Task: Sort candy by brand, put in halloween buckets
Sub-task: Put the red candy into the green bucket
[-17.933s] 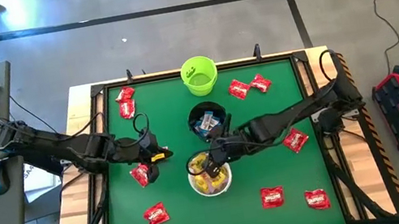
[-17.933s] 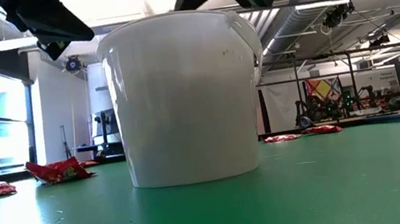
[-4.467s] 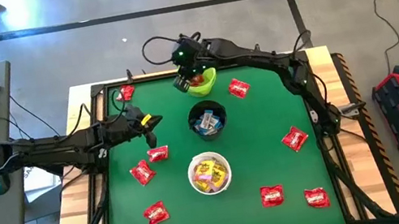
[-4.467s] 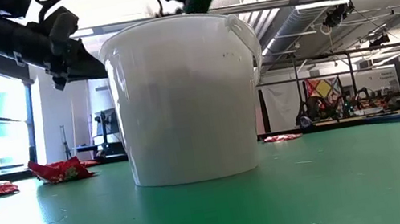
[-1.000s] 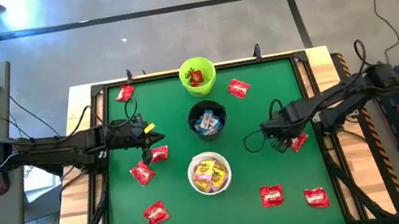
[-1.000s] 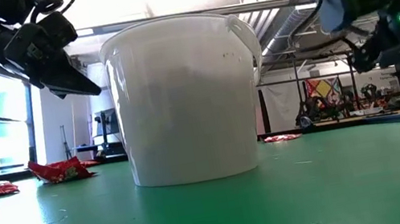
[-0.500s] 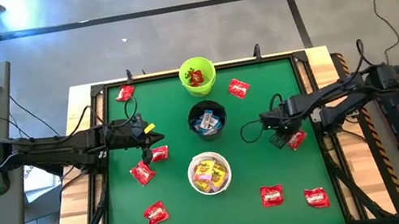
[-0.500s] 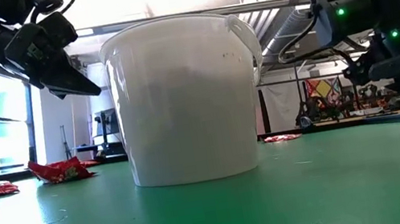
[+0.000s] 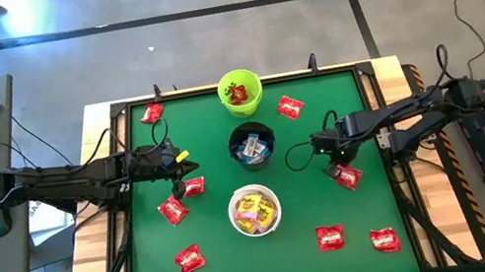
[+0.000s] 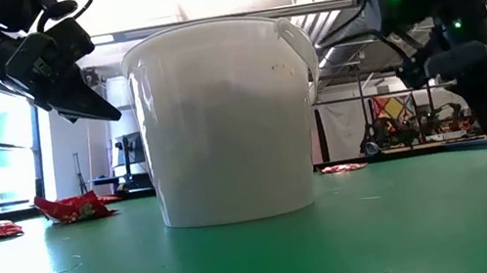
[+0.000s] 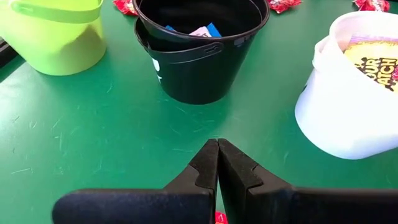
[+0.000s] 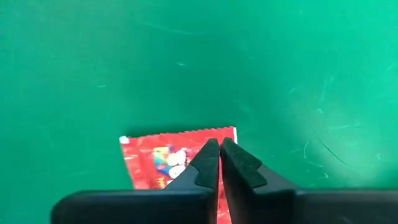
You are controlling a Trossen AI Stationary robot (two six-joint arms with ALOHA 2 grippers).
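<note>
Only "SOUR PATCH" reads, inside the white bucket (image 11: 348, 112).

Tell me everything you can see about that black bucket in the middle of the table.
The black bucket is a small round pail of smooth plastic, upright and open, standing mid-table on the green mat between the lime green bucket and the white bucket. It narrows toward its base, and a thin black handle lies down against its rim. A few blue-and-white candies lie inside. No gripper touches it.
</note>
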